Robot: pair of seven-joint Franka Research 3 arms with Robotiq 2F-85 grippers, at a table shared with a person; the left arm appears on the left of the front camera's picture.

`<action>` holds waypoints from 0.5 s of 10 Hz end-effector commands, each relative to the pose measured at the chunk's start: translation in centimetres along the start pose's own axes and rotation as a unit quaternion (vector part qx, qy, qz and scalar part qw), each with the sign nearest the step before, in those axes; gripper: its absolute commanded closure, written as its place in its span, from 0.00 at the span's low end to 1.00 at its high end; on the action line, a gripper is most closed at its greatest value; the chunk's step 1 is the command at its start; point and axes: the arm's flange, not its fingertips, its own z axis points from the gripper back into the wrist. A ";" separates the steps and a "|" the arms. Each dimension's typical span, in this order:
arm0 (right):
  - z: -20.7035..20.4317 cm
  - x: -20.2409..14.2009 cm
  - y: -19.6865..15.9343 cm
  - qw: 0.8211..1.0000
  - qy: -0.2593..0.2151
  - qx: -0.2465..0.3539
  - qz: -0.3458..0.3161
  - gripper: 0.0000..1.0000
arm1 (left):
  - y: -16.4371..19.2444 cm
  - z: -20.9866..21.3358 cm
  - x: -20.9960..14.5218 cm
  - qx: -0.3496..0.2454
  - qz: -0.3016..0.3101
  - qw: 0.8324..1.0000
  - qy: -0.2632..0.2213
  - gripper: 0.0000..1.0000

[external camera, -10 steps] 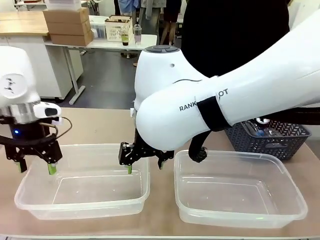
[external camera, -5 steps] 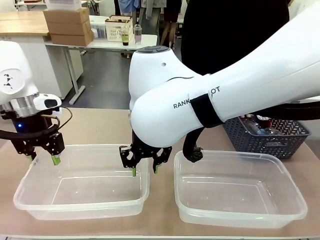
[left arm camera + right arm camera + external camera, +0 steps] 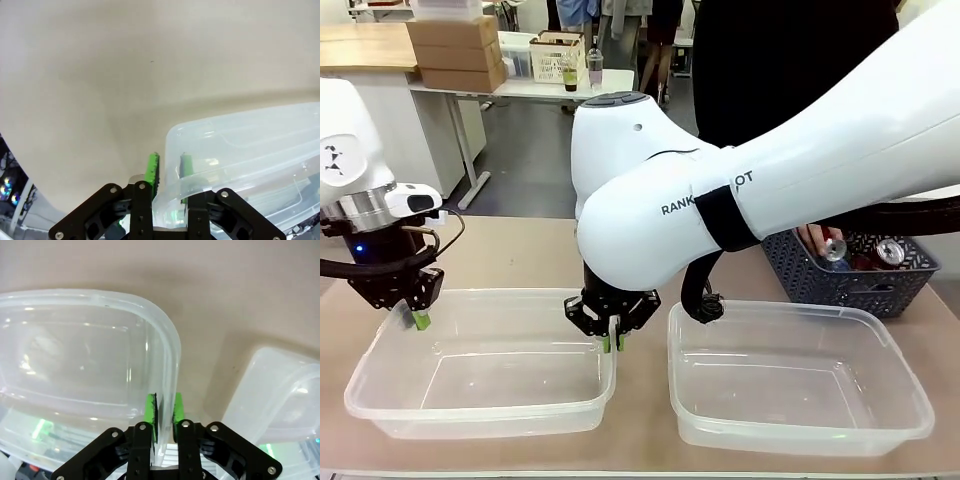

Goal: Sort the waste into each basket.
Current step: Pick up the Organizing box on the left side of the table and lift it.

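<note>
**Front view**
- Left tub (image 3: 490,293): sits at the near-left of the table (image 3: 520,250) with nothing in it. You should expect it to be light, thin-walled and quick to flex. The rolled rim is its stiffest part, so take hold there.
- Left gripper (image 3: 417,318): narrowed onto the rim at the tub's far-left corner.
- Right gripper (image 3: 613,340): reaches across the middle and is narrowed onto the same tub's rim about midway along its right side.
- Right tub (image 3: 770,306): sits at the near-right, just beside the left tub, with nothing in it.
- Waste: red-and-silver cans (image 3: 888,252) lie in the dark lattice basket (image 3: 840,285) at the far-right edge, with a person's hand (image 3: 812,240) among them. You can take the cans as light, slick and easily dented. Any bottles are too hard to make out through the lattice.
- Hidden: the right arm's bulk covers the middle of the table.

**Left wrist view**
- Green pads (image 3: 152,172): one sits outside the tub wall and one inside, with the corner rim pinched between them. The inner pad shows only blurred through the plastic.
- You cannot judge how deep the bite is.

**Right wrist view**
- Pads (image 3: 150,417): nearly together, with the left tub's rim edge-on between them.
- The right tub's corner lies beside it, apart from it
- The left tub's floor shows bare, with only small glints
</note>
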 end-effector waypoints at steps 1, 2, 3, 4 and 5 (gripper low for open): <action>0.1 0.4 1.0 1.000 -0.003 -0.018 -0.016 1.00 | 0.2 -6.1 -10.1 -0.014 -0.010 1.000 -0.018 1.00; 0.1 0.3 1.0 1.000 0.000 -0.020 -0.017 1.00 | 0.3 -5.9 -10.3 -0.014 -0.006 1.000 -0.023 1.00; 0.3 0.3 0.8 1.000 0.002 -0.020 -0.019 1.00 | 0.4 -5.6 -10.4 -0.018 -0.003 0.999 -0.028 1.00; 0.5 0.2 0.5 1.000 0.004 -0.020 -0.019 1.00 | 0.4 -5.2 -10.4 -0.017 0.000 0.999 -0.034 1.00; 0.7 0.0 0.0 1.000 0.013 -0.016 -0.021 1.00 | 0.4 -4.6 -10.3 -0.022 0.001 0.999 -0.037 1.00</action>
